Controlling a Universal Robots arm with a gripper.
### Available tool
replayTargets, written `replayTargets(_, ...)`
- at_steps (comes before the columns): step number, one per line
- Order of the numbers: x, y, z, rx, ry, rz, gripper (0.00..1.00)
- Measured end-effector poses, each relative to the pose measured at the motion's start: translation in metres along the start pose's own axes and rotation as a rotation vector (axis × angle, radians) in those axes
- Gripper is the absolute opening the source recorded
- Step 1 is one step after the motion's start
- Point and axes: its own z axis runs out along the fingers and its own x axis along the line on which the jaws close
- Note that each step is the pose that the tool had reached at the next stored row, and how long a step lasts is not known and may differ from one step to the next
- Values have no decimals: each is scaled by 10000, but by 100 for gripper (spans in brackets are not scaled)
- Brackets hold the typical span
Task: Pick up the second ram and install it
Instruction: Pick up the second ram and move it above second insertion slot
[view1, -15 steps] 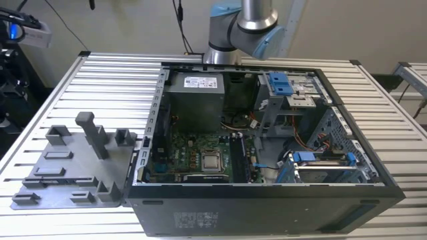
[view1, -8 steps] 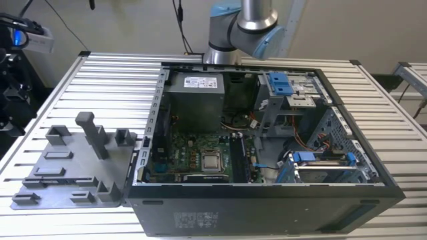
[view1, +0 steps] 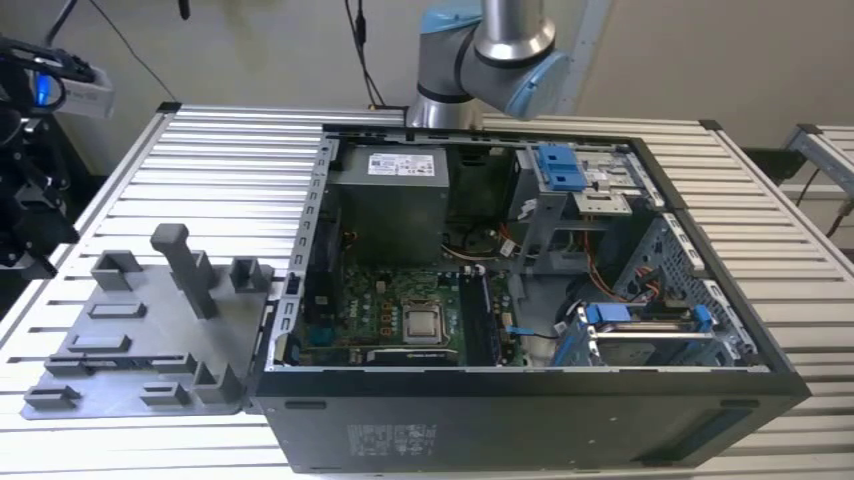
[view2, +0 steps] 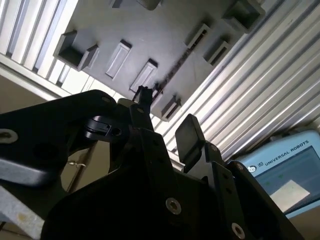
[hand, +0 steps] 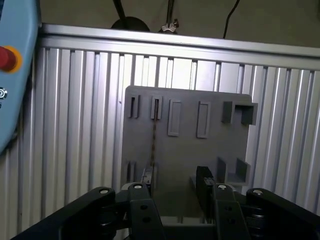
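**Grey plastic tray (hand: 185, 150) w/ second ram (hand: 153, 135) not yet picked up**

In the first wrist view the ram stands edge-on in one slot pair of the tray; neighbouring slots look empty. The gripper (hand: 175, 175) hangs above, jaws apart, holding nothing, w/ the ram's near end just beside one finger. Pick-up and install both appear undone. In the exterior view the open PC case (view1: 534, 420) holds a motherboard (view1: 400, 310), a power supply (view1: 394, 170) and blue drive clips (view1: 561, 165).
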Motion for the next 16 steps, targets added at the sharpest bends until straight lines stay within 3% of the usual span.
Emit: replayTargets(16,4,-5,184,-1,-5,1,48)
